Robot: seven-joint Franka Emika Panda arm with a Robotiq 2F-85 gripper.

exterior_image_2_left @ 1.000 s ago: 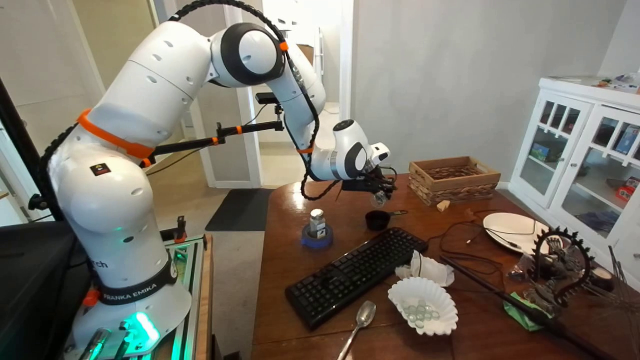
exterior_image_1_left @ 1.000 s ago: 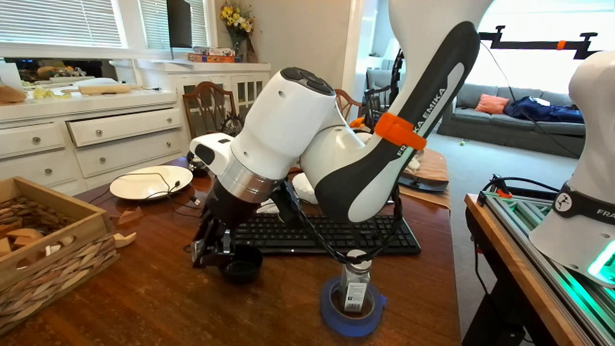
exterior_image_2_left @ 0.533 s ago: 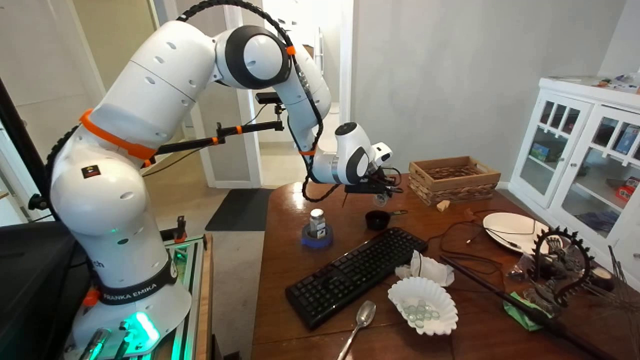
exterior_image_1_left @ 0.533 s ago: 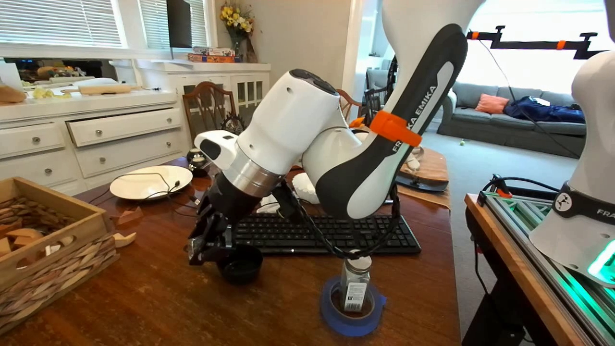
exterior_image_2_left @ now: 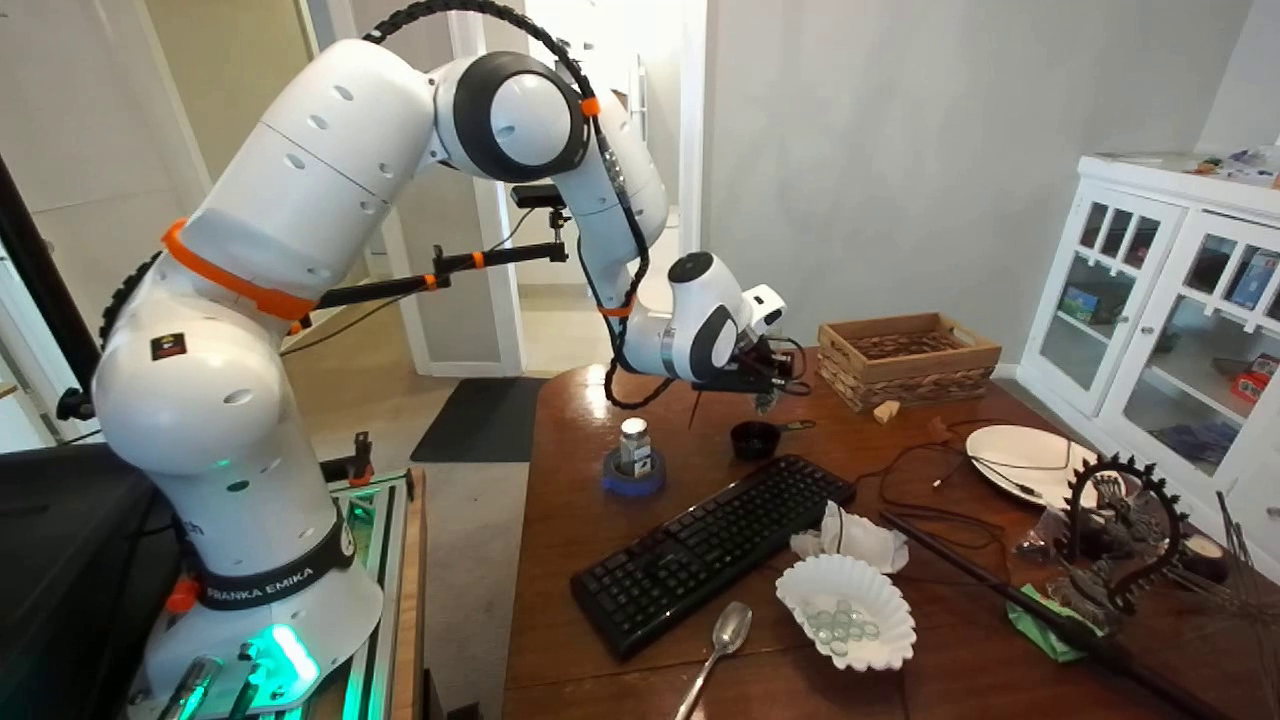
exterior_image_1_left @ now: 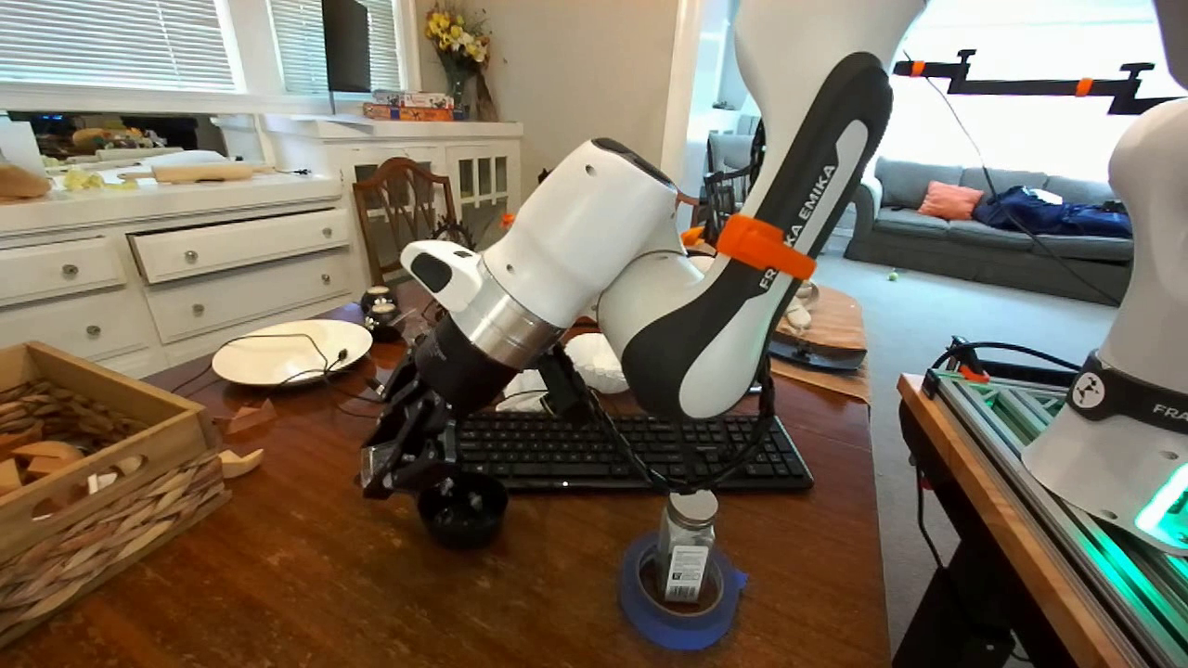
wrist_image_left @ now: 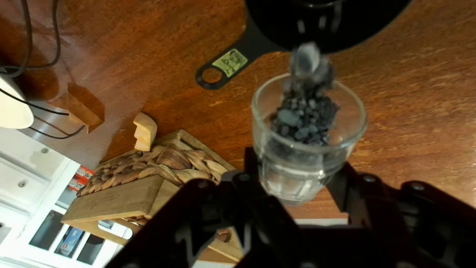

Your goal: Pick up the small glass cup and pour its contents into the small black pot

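In the wrist view the small glass cup (wrist_image_left: pixel 305 163) is tipped, its mouth towards the small black pot (wrist_image_left: pixel 334 22). Dark pebbles (wrist_image_left: pixel 306 119) lie inside it, and blurred ones spill over its rim. Both fingers of my gripper (wrist_image_left: pixel 299 173) press on the cup's sides. An exterior view has the pot (exterior_image_1_left: pixel 462 521) upright on the table, with pale bits over its mouth, just beside and below my gripper (exterior_image_1_left: pixel 408 473). From another angle the cup (exterior_image_2_left: pixel 766 402) hangs above the pot (exterior_image_2_left: pixel 755 440), whose handle points away from the arm.
A black keyboard (exterior_image_2_left: pixel 715 550) lies close to the pot. Nearby stands a jar (exterior_image_2_left: pixel 635 445) inside a blue tape roll (exterior_image_2_left: pixel 634 482). A wooden box (exterior_image_2_left: pixel 905 362), a white plate (exterior_image_1_left: pixel 292 353), loose cables (exterior_image_2_left: pixel 930 510), a white bowl (exterior_image_2_left: pixel 848 640) and a spoon (exterior_image_2_left: pixel 715 650) share the table.
The gripper has tilted further and risen slightly, the cup tipping with it. Pale bits now show at the pot's mouth, where none showed a second ago. The pot has stayed put.
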